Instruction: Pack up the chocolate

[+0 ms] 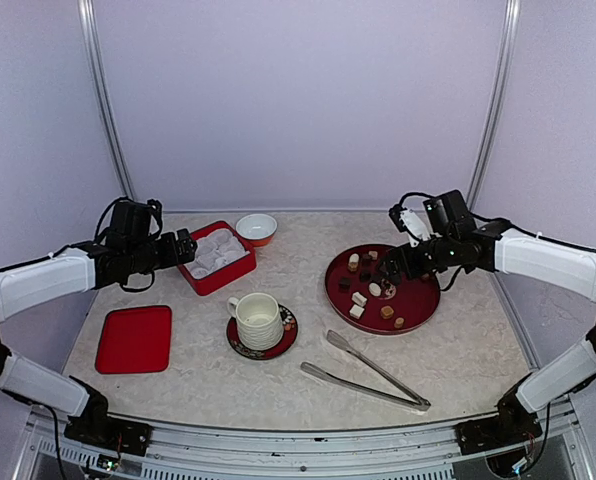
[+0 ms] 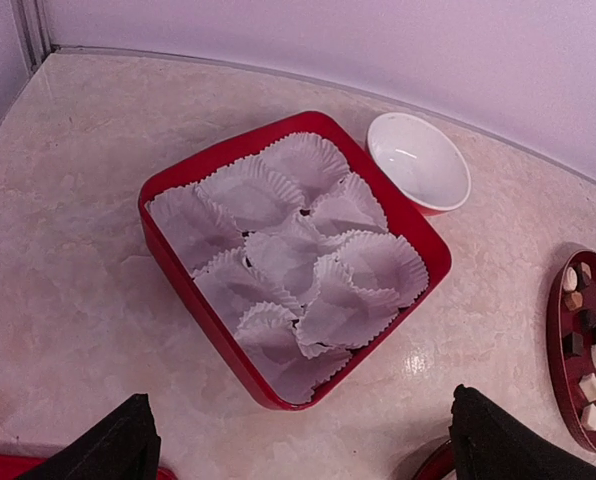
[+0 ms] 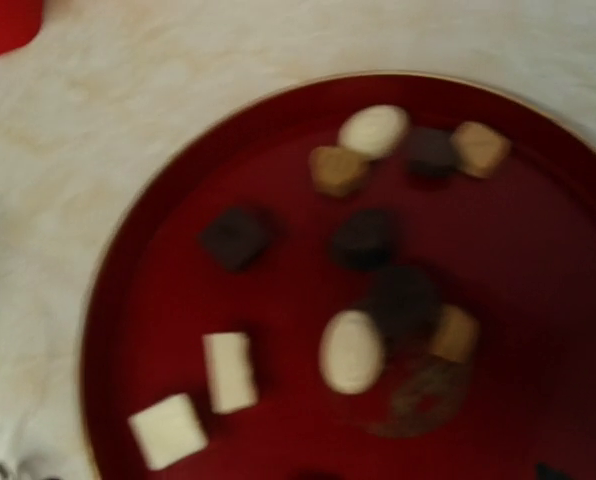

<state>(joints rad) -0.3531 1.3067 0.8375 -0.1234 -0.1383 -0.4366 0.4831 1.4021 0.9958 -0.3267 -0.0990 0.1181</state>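
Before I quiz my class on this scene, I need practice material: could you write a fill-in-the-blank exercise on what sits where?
1. The white cup stands on a ____.
2. The metal tongs lie nearer the ____ arm's base.
3. The chocolate lies on the round plate, while the paper liners in the red box are all ____.
4. The left tool has its jaws ____.
Missing words: saucer; right; empty; open.

Blur softens the chocolate [image 3: 353,350] on the round red plate [image 3: 158,300], its right and lower rim cut off by the frame.
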